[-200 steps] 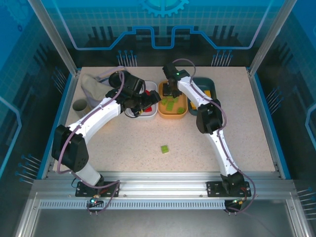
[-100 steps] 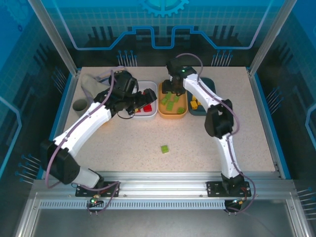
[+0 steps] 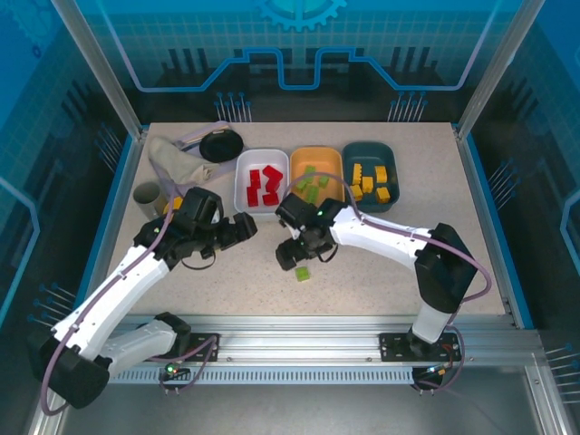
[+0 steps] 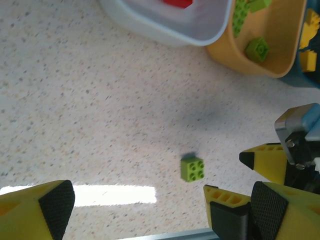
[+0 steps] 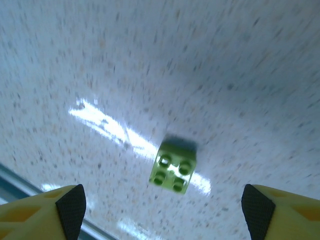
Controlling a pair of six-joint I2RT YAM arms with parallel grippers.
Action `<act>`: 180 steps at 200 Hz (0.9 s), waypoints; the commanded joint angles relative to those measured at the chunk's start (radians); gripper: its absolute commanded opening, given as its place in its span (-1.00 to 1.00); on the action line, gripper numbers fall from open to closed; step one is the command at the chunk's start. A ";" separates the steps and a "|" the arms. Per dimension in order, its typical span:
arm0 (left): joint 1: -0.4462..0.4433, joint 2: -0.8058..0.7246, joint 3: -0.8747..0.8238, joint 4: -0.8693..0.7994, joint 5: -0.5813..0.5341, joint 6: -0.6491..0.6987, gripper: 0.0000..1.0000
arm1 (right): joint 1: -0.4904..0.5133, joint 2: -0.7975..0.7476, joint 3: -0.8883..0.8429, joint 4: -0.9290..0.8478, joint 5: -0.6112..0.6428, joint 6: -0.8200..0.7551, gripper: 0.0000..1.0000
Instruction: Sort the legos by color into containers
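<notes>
On the table near the white tray, lone green lego beneath spread right fingers, left fingers spread alongside.

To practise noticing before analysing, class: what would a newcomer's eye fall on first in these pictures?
A lone light green lego lies on the speckled table, the open right gripper poised just above it. Behind stand three trays in a row: the white tray holding red legos, the orange tray green legos, the dark teal tray yellow legos.
</notes>
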 commanded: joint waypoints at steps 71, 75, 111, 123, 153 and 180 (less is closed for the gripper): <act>-0.006 -0.069 -0.066 -0.036 0.013 0.018 0.89 | 0.018 0.153 -0.029 0.024 -0.058 0.121 0.48; -0.007 -0.071 -0.067 -0.036 0.013 0.016 0.89 | 0.018 0.160 -0.026 0.021 -0.053 0.124 0.45; -0.010 -0.090 -0.074 -0.037 0.010 0.008 0.89 | 0.018 0.193 -0.018 0.008 -0.019 0.148 0.22; -0.012 -0.097 -0.077 -0.037 0.008 0.004 0.89 | 0.017 0.195 -0.016 0.008 -0.007 0.148 0.12; -0.015 -0.104 -0.083 -0.030 0.007 -0.005 0.89 | 0.018 0.205 -0.003 -0.003 0.020 0.143 -0.13; -0.018 -0.104 -0.079 -0.018 0.005 -0.013 0.89 | 0.017 0.160 0.016 -0.025 0.062 0.129 -0.30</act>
